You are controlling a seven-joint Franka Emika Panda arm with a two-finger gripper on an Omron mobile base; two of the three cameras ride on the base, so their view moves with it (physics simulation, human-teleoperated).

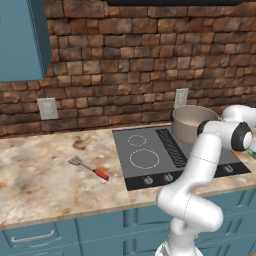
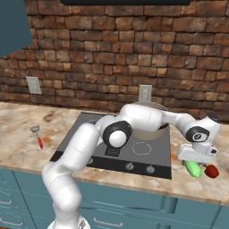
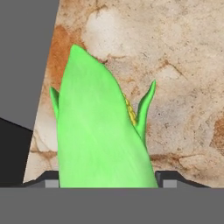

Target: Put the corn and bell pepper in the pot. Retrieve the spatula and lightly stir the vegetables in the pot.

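Note:
The corn, in its bright green husk, lies on the counter right of the stove. My gripper is down over the corn. In the hand view the gripper has a dark fingertip pressed against each side of the husk, so it is shut on it. The red bell pepper sits just right of the corn. The grey pot stands on the stove's back right burner. The spatula, with its red handle, lies on the counter left of the stove.
The black cooktop has knobs along its front edge. A brick wall with two outlets runs behind the counter. A blue cabinet hangs at the upper left. My arm arches over the stove's right side.

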